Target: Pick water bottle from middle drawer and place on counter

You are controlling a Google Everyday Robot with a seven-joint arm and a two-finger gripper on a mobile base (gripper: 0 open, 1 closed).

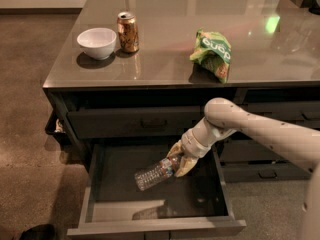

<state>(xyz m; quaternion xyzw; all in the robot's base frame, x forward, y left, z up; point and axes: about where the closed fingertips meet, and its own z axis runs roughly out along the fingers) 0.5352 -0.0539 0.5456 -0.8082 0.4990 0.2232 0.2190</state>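
Water bottle (151, 174) slants down-left from your gripper (177, 163) above the middle drawer (155, 228) — fingers (185, 165) clamp its cap end.

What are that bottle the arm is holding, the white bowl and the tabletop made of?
The water bottle, gripped at its upper end by the gripper over the middle drawer: thin clear plastic, see-through and crinkled. The bowl: probably glazed ceramic, smooth glossy white, though plastic is possible. The counter: hard polished grey slab mirroring the lights; stone or laminate, I cannot tell.
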